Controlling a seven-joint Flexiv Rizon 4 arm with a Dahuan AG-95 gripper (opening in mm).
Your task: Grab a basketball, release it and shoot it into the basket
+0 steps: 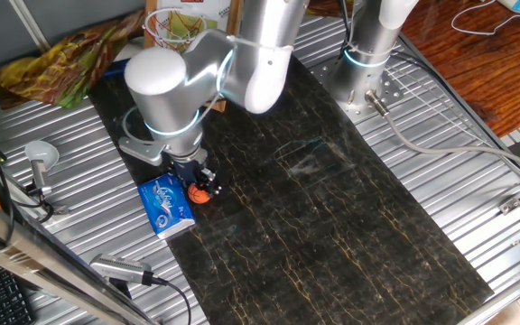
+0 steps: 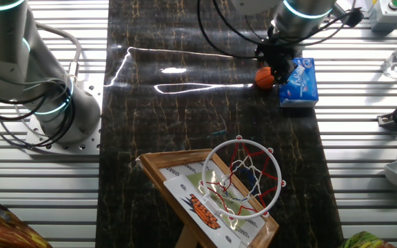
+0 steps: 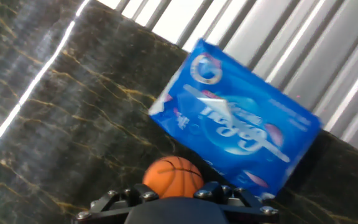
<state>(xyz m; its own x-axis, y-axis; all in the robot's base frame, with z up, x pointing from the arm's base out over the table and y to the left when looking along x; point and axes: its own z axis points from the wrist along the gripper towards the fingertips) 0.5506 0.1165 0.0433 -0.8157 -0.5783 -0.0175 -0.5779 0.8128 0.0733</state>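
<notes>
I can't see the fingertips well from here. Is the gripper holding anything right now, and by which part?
It cannot be told: the gripper is down at the basketball, but no view shows its fingers closed on the ball.

Hand [image 2: 278, 67] is down at the far end of the dark mat [image 2: 185, 124], right at the basketball [image 2: 265, 78], w/ the blue packet [image 2: 300, 83] just beside it on the other side; can't tell if the fingers are closed. Basket [image 2: 243, 178] sits at the near end, well apart from the ball, white rim and red, white and blue net on a wood-framed backboard tilted over the mat. Robot base [image 2: 60, 103] stands on the ribbed metal bench [image 2: 364, 165] to one side.
</notes>
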